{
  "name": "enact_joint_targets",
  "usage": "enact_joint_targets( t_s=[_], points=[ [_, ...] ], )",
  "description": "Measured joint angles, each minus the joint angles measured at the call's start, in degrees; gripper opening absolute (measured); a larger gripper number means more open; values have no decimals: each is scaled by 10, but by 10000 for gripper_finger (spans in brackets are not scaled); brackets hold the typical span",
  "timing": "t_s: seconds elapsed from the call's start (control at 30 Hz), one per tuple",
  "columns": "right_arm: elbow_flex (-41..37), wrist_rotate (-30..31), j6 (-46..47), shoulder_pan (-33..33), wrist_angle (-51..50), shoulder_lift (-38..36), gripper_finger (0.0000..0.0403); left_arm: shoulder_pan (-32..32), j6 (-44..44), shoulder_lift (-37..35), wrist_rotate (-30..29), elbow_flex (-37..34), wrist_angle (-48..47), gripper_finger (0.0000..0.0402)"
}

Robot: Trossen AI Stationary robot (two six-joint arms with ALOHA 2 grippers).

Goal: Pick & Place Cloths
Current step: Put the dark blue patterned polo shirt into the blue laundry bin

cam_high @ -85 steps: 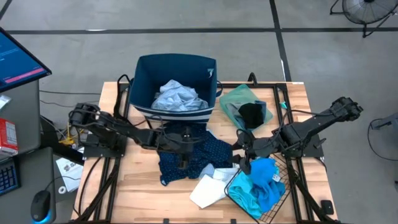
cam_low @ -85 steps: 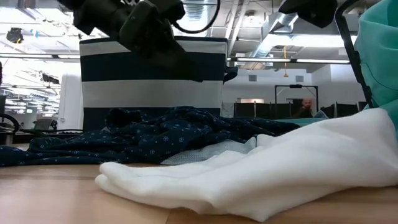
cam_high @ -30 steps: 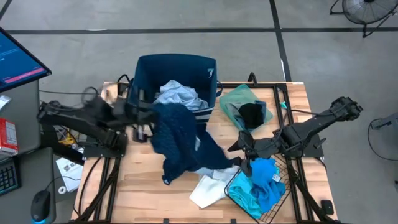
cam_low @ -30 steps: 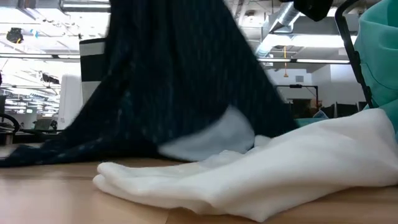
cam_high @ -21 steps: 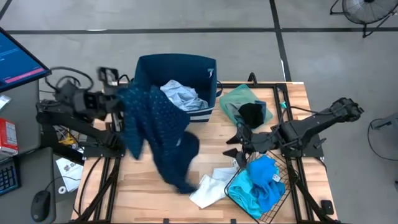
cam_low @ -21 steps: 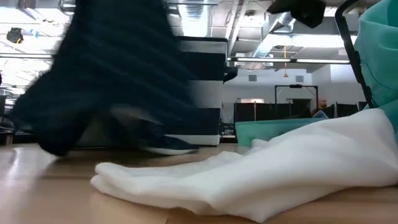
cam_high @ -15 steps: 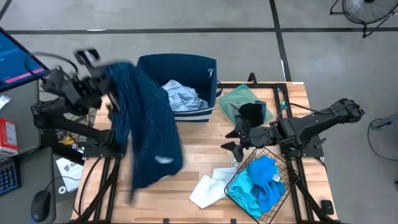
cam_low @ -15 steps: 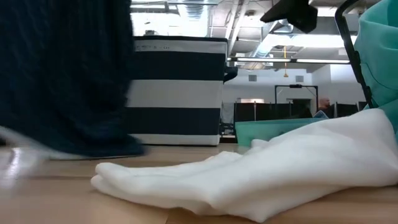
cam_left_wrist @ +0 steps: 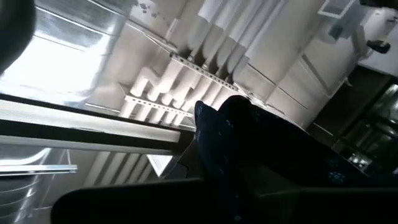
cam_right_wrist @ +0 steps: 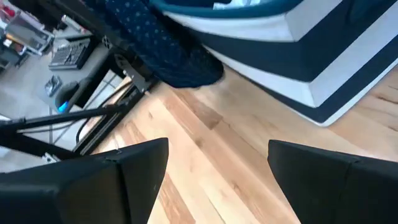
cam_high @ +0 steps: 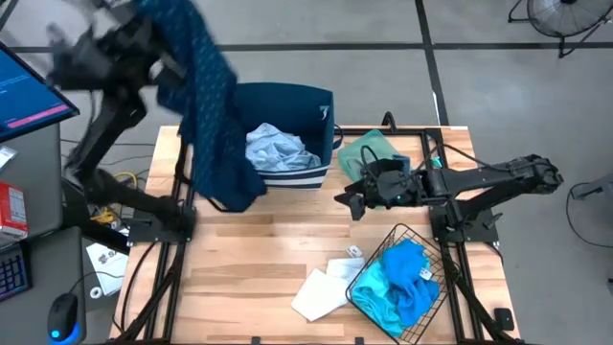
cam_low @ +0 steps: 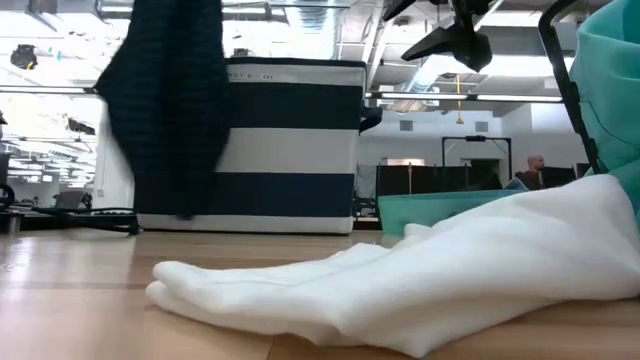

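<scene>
The navy cloth with tiny white dots (cam_high: 206,105) hangs from my left gripper (cam_high: 158,21), which is raised high beyond the table's far left corner and shut on it. The cloth also shows in the low view (cam_low: 170,100) and bunched in the left wrist view (cam_left_wrist: 249,149). My right gripper (cam_high: 350,203) stands open above the bare table, right of the striped navy bin (cam_high: 316,105); nothing is between its fingers (cam_right_wrist: 118,180). A pale blue-white cloth (cam_high: 273,149) lies in the bin. A white cloth (cam_high: 321,287) lies on the table near the front. My left gripper holds the navy dotted cloth by its bunched upper end (cam_high: 177,24); the fingers are beyond the top edge of the high view. The cloth hangs slack below the gripper, clear of the table. Its lower end (cam_high: 235,196) is at the bin's near left corner.
A black wire basket (cam_high: 426,254) at the front right holds a turquoise cloth (cam_high: 397,283). A green cloth (cam_high: 364,149) with a black cloth (cam_high: 388,172) on it lies behind my right arm. There is bare wood at the table's front left (cam_high: 220,268). A monitor (cam_high: 24,91) stands left.
My left gripper has swung up and toward the table's far left, tipping upward with the navy dotted cloth. The cloth has been drawn off the table and now hangs clear beside the bin. My right gripper has moved toward the far edge and the bin, staying open.
</scene>
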Motion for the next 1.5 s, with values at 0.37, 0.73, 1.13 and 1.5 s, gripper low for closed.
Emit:
enact_joint_targets(
  t_s=[0.37, 0.73, 1.13, 1.5],
  points=[
    [0, 0, 0, -16, 25, 0, 270, 155, -163, 223, 55, 223, -25, 5],
    [0, 0, -20, -15, 0, 0, 270, 214, -221, 261, 122, 63, -244, 5],
    [0, 0, -21, 2, -28, 0, 270, 195, -172, 158, 147, -256, -419, 5],
    [0, -1, -49, -7, -46, 0, 270, 119, -206, -37, 1, -503, -461, 5]
  ],
)
